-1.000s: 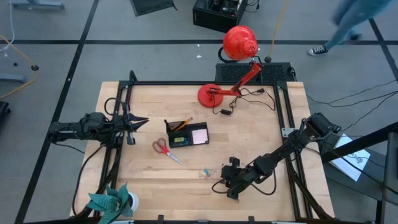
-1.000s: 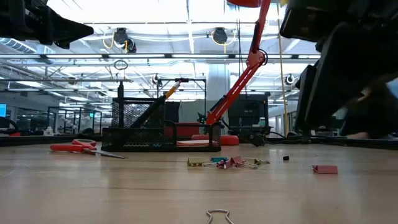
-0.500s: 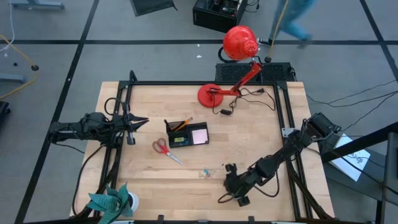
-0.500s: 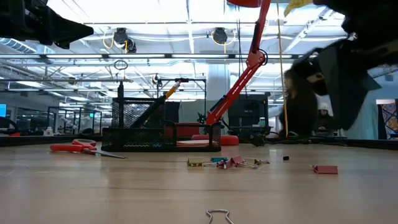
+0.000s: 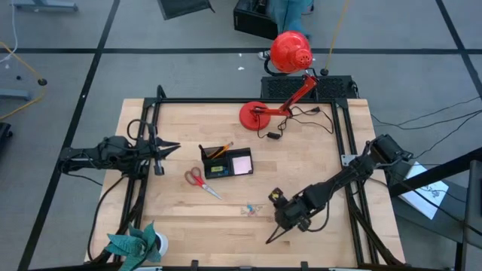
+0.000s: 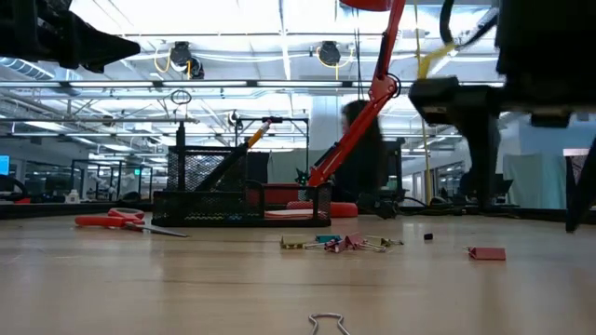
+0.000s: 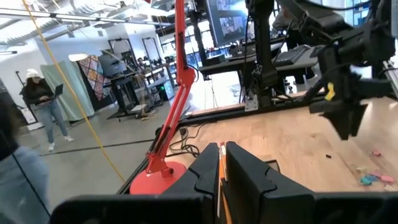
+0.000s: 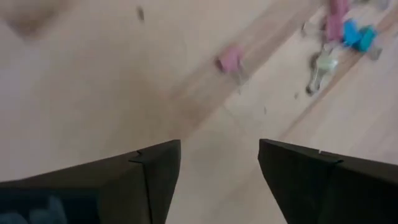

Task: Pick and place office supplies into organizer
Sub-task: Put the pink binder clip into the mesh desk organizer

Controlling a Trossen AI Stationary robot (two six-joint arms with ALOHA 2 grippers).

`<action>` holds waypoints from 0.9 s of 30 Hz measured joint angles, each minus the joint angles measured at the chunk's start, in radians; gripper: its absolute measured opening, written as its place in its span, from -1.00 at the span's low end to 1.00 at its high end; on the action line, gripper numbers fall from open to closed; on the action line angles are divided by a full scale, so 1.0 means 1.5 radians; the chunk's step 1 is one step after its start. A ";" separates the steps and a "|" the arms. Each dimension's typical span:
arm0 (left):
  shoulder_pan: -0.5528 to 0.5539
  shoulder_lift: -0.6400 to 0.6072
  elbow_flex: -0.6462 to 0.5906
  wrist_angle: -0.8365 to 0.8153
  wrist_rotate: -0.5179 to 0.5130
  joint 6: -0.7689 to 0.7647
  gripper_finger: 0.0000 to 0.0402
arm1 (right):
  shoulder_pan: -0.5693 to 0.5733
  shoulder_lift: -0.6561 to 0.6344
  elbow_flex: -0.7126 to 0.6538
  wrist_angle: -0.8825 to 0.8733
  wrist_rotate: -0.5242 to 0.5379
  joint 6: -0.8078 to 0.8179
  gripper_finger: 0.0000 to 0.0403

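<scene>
Since the earlier frame, the right tool (image 5: 273,197) has turned away from the scattered clips and spread its fingers; the left tool (image 5: 167,147) has stayed put.

High view: the black organizer (image 5: 226,162) sits mid-bench, holding pens and an orange pencil (image 5: 219,151) in its rear compartment and a pink notepad (image 5: 242,162) in its right one. Red-handled scissors (image 5: 199,181) lie just beside it, toward the front. A small cluster of clips (image 5: 250,208) rests near the right tool. A red lamp (image 5: 285,53) stands at the bench's (image 5: 316,162) far edge; a teal plant (image 5: 132,243) occupies the near left corner. The left tool waits over the left side, clenched.

Low view: the mesh organizer (image 6: 240,193) stands behind the scissors (image 6: 119,221); the clips (image 6: 343,243) and one pink clip (image 6: 487,253) lie apart on the wood. A wire clip (image 6: 325,323) lies nearest the camera.

Left wrist view: the left fingers (image 7: 247,177) are nearly together, with an orange pencil beyond seen between them; a person (image 7: 43,106) stands in the room beyond.

Right wrist view: the right tool (image 8: 219,162) is released, empty, above bare wood near the pink clip (image 8: 229,60).
</scene>
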 joint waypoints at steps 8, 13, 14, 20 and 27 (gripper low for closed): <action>0.000 0.000 0.000 0.019 0.000 -0.004 -0.82 | -0.024 0.000 -0.002 0.071 -0.003 -0.194 0.11; 0.000 0.000 0.000 0.009 0.000 -0.007 -0.82 | -0.029 0.000 -0.001 0.105 -0.056 -0.230 0.12; 0.000 0.000 0.000 0.007 0.000 -0.007 -0.82 | -0.028 0.000 -0.001 0.107 -0.064 -0.238 0.12; 0.000 0.000 0.000 -0.001 0.000 -0.070 -0.82 | -0.033 0.000 -0.031 0.145 -0.099 -0.269 0.12; 0.000 0.000 0.000 -0.014 0.001 -0.110 -0.82 | -0.052 0.000 -0.091 0.251 -0.119 -0.298 0.13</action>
